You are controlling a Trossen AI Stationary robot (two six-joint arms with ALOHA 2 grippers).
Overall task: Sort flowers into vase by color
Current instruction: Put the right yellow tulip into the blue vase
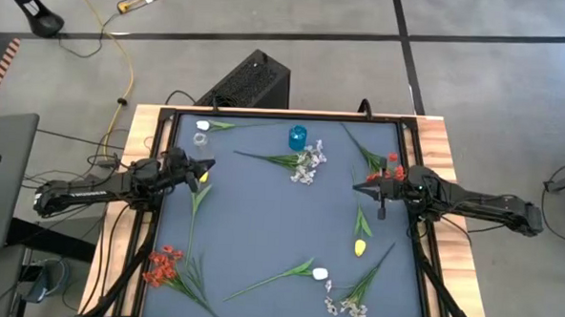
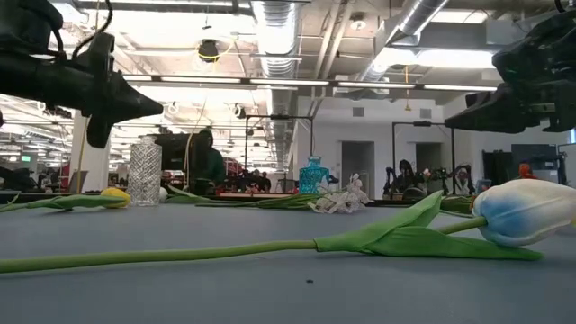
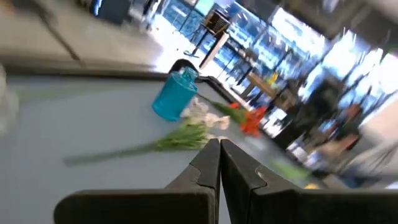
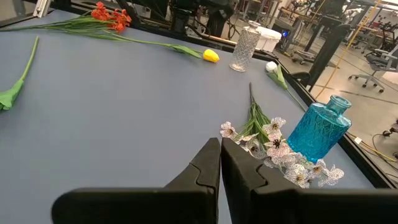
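Flowers lie scattered on the blue-grey mat [image 1: 261, 215]. A blue vase [image 1: 297, 137] stands at the far middle, with a whitish sprig [image 1: 308, 165] lying beside it. A clear glass vase [image 1: 203, 144] stands at the far left. My left gripper [image 1: 198, 171] hovers shut and empty next to a yellow bud [image 1: 203, 177]. My right gripper [image 1: 362, 189] hovers shut and empty beside red blossoms [image 1: 387, 168]. In the right wrist view its fingertips [image 4: 220, 144] point toward the sprig [image 4: 273, 146] and blue vase [image 4: 320, 130].
More red blossoms [image 1: 163, 264] lie at the near left. Another yellow bud [image 1: 360, 247], a white bud [image 1: 319, 273] and a second sprig [image 1: 350, 303] lie near right. A white bud [image 1: 203, 125] lies at the far left corner. Black rails [image 1: 445, 156] border the mat.
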